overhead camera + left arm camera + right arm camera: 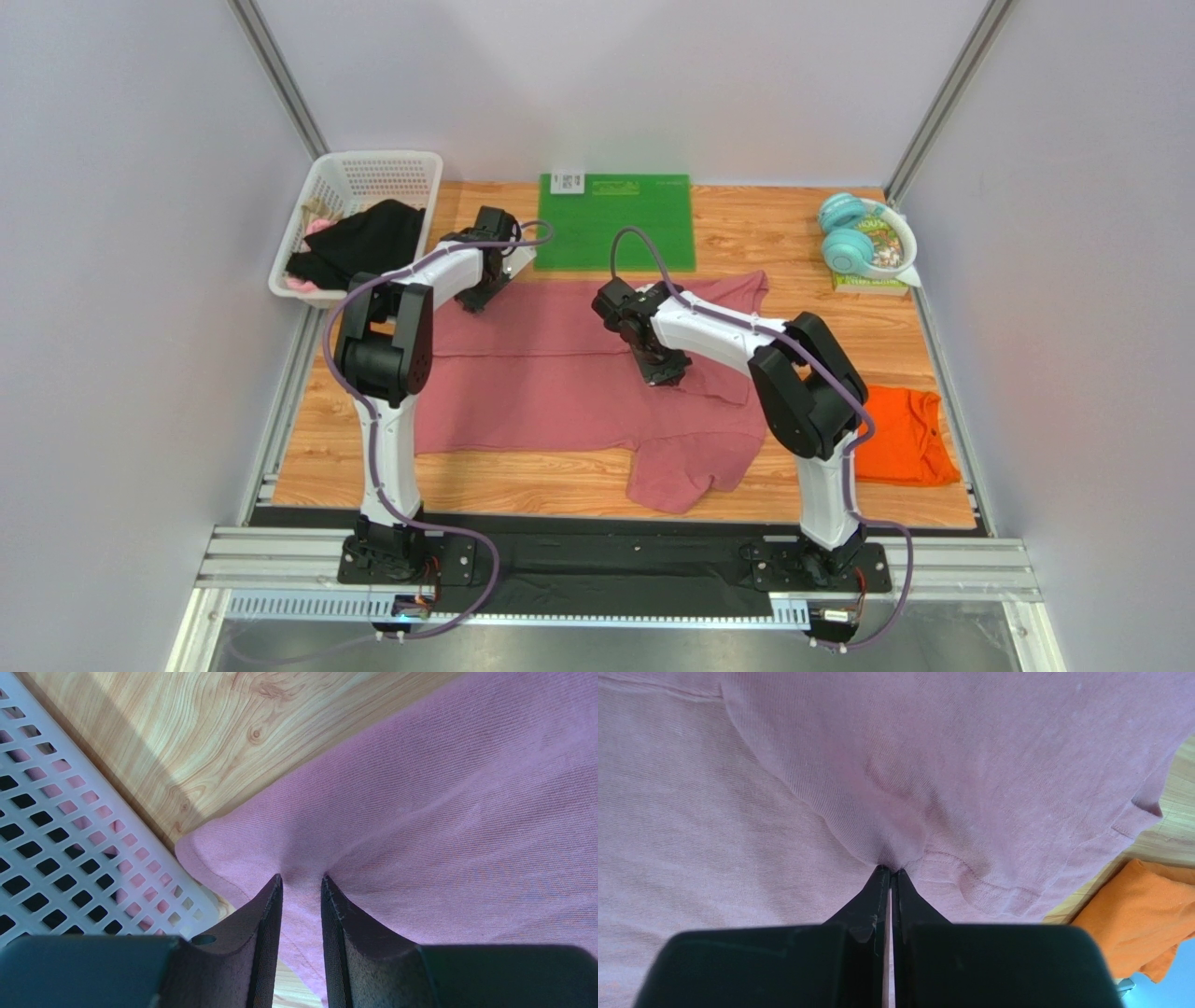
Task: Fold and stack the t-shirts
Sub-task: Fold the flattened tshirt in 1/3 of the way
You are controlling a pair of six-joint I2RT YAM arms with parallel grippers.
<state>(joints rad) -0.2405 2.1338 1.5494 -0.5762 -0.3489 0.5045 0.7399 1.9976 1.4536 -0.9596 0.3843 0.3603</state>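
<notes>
The pink shirt [561, 385] is spread on the worktop [323, 469] just in front of the mat [617, 221]. The orange shirt [905, 437] lies crumpled well to the right of the mat, nearer the arms. The left tool [302, 878] is set narrow, with the pink shirt's corner left of the mat lying flat beneath its fingers. The right tool [890, 869] is closed tight on a small pucker of cloth in front of the mat's right end, by a stitched hem, though how many layers are caught cannot be told. A fold is judged to be starting. The right tool's pinch is best lifted only just off the worktop, and carried evenly. The basket [372, 157] left of the mat holds cloth.
</notes>
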